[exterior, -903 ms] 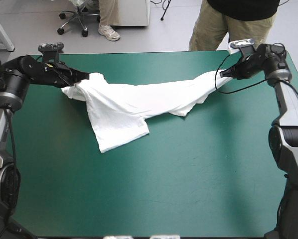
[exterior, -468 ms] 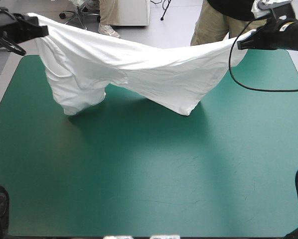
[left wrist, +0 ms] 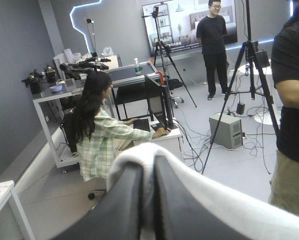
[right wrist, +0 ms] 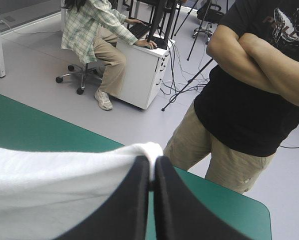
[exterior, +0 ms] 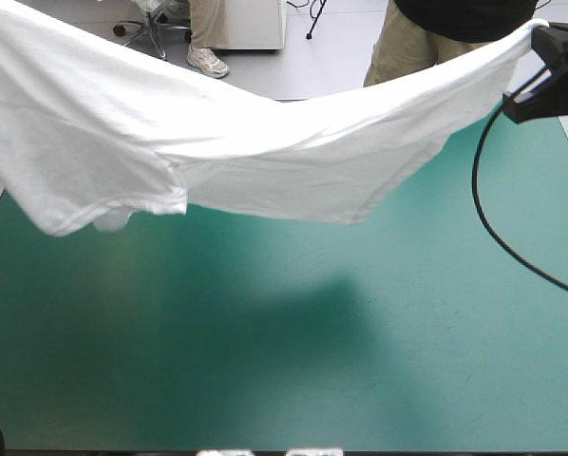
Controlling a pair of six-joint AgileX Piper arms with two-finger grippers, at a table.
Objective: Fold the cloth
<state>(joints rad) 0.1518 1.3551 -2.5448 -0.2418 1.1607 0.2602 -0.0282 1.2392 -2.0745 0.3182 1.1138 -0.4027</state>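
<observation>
Airtime for the T-shirt (exterior: 265, 142): it hangs in one long white band above the teal-green counter (exterior: 379, 361), strung between the two arms and sagging through the middle. A looser fold droops lower toward the left arm's end. It looks clear of the counter, with only its shadow on the cover.

The left hand (left wrist: 148, 167) is pinched together on a white edge that wraps over its black fingertips. It is raised so high that its camera looks level into the room. The right hand (right wrist: 152, 164) is clamped the same way on the other end, above the counter's far right corner.

This reads as the spread-out step, opening the garment in the air before any fold is made. Next comes the lay-down, I'd say. Both hands should descend together and keep the span taut, letting the hanging edge touch first so the cloth rolls out flat. That drooping fold on the left could land doubled under.
</observation>
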